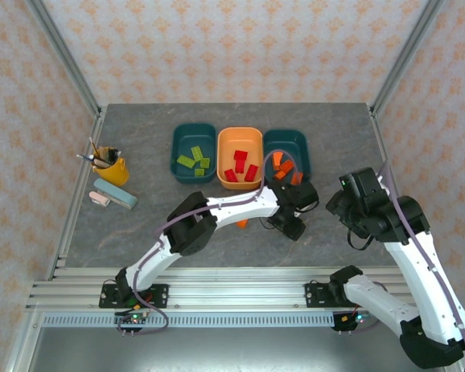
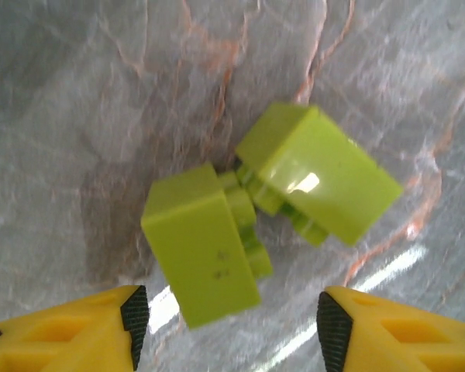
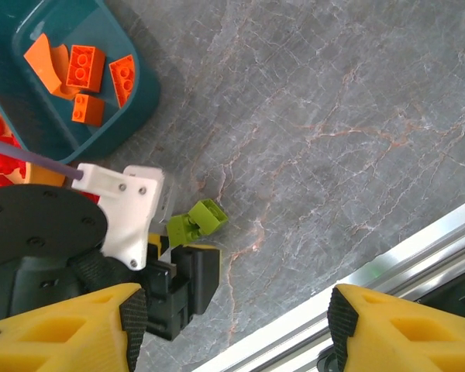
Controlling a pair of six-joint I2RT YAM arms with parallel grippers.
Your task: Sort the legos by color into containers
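Left wrist view shows your left claw [image 2: 234,329] wide open and empty, its yellow fingers [image 2: 77,333] either side of two lime-green legos [image 2: 205,244] lying on the grey surface [image 2: 77,116]. The pair meet stud to stud, the second brick [image 2: 318,182] at 2 o'clock from the first. In the top view that claw sits at 6 o'clock of the right teal tray [image 1: 287,134], which holds orange legos [image 1: 280,175]. The orange tray [image 1: 240,132] at its 9 o'clock holds red legos [image 1: 240,164], and the left teal tray [image 1: 175,155] holds green bricks [image 1: 194,159]. One orange brick [image 1: 242,224] lies on the surface under the left arm. Your right claw [image 3: 238,329] also gapes wide, holding nothing, at 3 o'clock of the left claw
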